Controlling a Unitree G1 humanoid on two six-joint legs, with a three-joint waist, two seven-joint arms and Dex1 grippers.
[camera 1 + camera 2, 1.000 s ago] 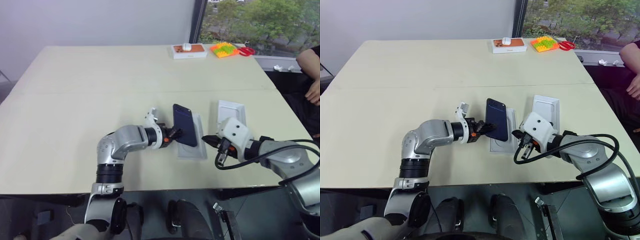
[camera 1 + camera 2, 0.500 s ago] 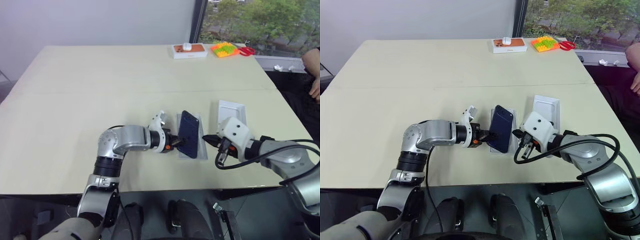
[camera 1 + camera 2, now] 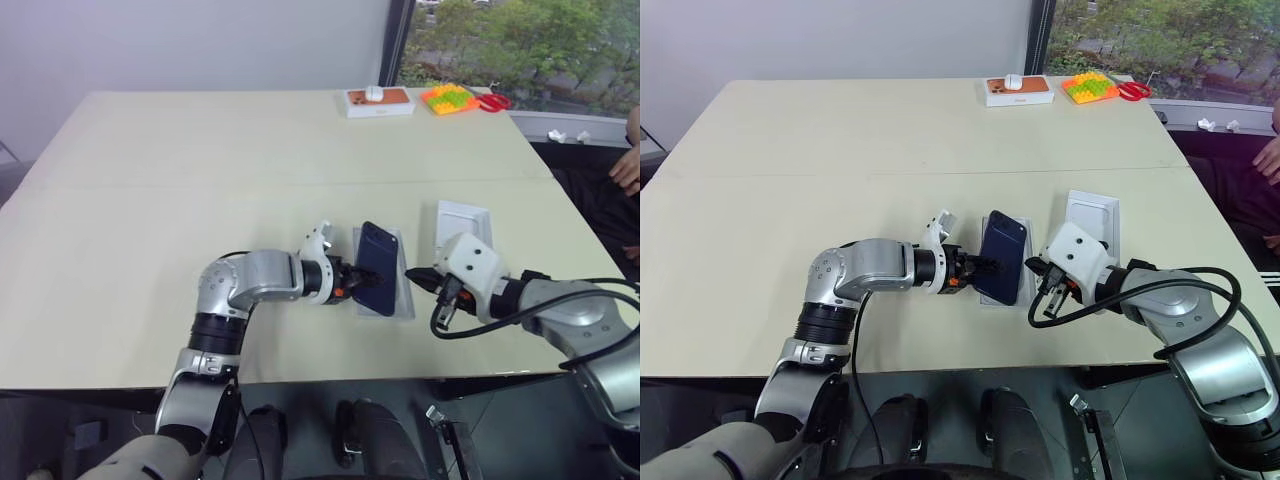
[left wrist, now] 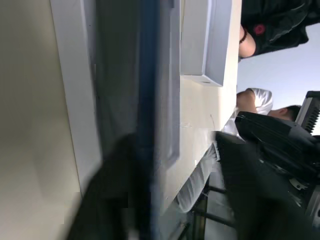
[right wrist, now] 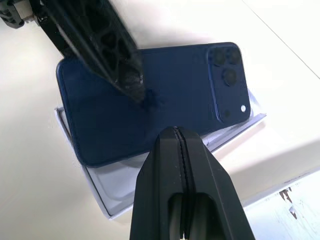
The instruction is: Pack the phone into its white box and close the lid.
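The dark blue phone (image 3: 378, 268) leans tilted over the shallow white box (image 3: 405, 302), camera cluster toward the far end. My left gripper (image 3: 352, 280) reaches it from the left, open, with the phone's edge (image 4: 148, 100) between its fingers. In the right wrist view one left finger (image 5: 120, 60) lies across the phone's back (image 5: 175, 85), above the box rim (image 5: 105, 200). My right gripper (image 3: 412, 276) is shut and empty, its tip just right of the box. A shallow white tray-like piece (image 3: 462, 225) lies right of the box; whether it is the lid I cannot tell.
At the table's far edge stand a white box with an orange top (image 3: 379, 101), a coloured block toy (image 3: 448, 98) and red scissors (image 3: 492, 101). A person's hand (image 3: 627, 170) shows at the right edge. The table front edge (image 3: 330, 380) is close behind my arms.
The phone came down a little, still tilted, over the white box, and the left arm sank with it. The left fingers have parted. The right gripper kept still.
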